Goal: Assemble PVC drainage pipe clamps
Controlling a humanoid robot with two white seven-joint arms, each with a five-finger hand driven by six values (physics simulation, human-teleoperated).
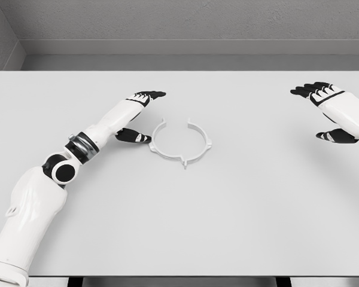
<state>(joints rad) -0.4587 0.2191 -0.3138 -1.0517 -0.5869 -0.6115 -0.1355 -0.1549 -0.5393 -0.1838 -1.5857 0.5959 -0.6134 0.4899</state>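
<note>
A wide, plain white counter (227, 227) fills most of the head view, its far edge meeting a grey wall and its near edge running along the bottom. One thing lies flat on it, a little left of the middle: a thin white pipe clamp ring (183, 142), open at its far side, with small tabs around its rim.

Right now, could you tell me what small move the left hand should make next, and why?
Probably ease the left hand a little rightward and close its fingers on the clamp ring. The hand is open, its thumb just beside the ring's left edge, holding nothing. The right hand is open and far off to the right.
</note>
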